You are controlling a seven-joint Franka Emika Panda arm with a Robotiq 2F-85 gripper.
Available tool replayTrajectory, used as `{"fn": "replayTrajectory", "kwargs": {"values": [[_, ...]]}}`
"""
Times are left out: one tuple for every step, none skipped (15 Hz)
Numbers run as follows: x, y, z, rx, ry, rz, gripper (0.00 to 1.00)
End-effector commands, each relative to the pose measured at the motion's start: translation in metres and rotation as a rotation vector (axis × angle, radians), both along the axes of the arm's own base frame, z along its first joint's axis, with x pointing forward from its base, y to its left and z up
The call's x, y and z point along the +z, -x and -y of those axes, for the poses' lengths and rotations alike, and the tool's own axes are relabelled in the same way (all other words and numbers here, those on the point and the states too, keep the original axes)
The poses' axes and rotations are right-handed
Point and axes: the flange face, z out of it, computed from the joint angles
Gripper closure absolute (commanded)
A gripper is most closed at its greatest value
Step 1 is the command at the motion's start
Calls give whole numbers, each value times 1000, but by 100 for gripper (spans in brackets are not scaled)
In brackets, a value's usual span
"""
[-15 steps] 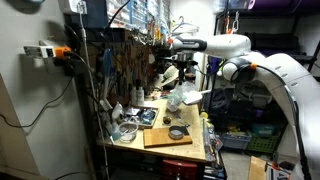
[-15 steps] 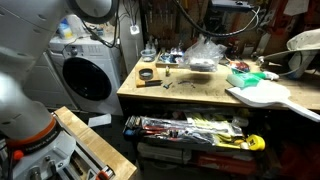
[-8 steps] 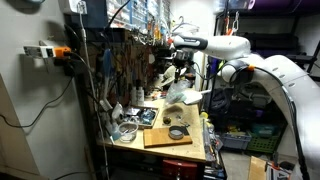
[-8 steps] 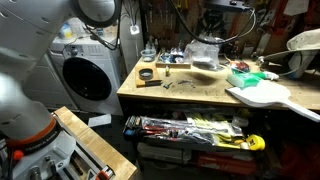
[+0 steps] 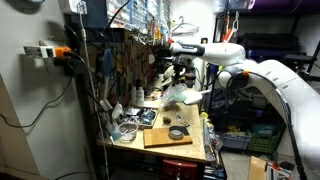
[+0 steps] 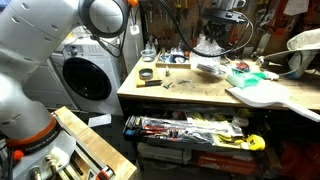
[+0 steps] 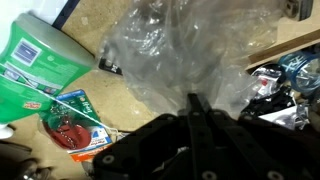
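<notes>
Workshop w/ a cluttered wooden bench (image 6: pixel 196 92), a washing machine (image 6: pixel 86 76) off its one end and a pegboard of tools (image 5: pixel 124 68) along its back edge. Under the front edge sits an open drawer of hand tools (image 6: pixel 190 128).

Gripper (image 6: pixel 214 36) hangs over the bench top, approx. mid-length, arm coming in from above. In the wrist view the gripper (image 7: pixel 192 104) has its fingers drawn together to a point w/ clear film bunched round the tips: closed on the plastic bag (image 7: pixel 190 48). Bag (image 6: pixel 208 52) hangs crumpled just below the tool, its lower part at or very near the bench top; can't tell if it touches. Same bag (image 5: pixel 184 95) shows pale under the arm in an exterior view.

Beside the bag, wrist view: green packet (image 7: pixel 40 62) to one side, and near it a blister pack w/ a red part (image 7: pixel 70 126).

Toward the washer-end corner: a roll of tape (image 6: pixel 146 73). At the opposite end a white dustpan (image 6: pixel 260 97) overhangs the front edge. A wooden plank (image 5: pixel 160 137) lies near the front edge w/ a dark ring (image 5: pixel 177 132) on it.
</notes>
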Motion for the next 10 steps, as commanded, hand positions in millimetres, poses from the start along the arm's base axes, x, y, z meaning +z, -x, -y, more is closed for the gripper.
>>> {"fn": "replayTrajectory", "kwargs": {"values": [[-26,-9,9,-80,41,-19,100],[-38,-9,9,-87,50,-49,100],[-51,-6,8,-77,44,-102,100],[-62,-3,5,-62,26,-147,100],[-73,1,5,-56,12,-199,100],[-83,5,3,-44,1,-248,100],[-92,10,0,-35,-8,-313,100],[-100,17,-5,-12,-25,-377,100],[-106,21,-6,-23,-19,-425,100],[-110,24,-8,-20,-19,-465,100]]}}
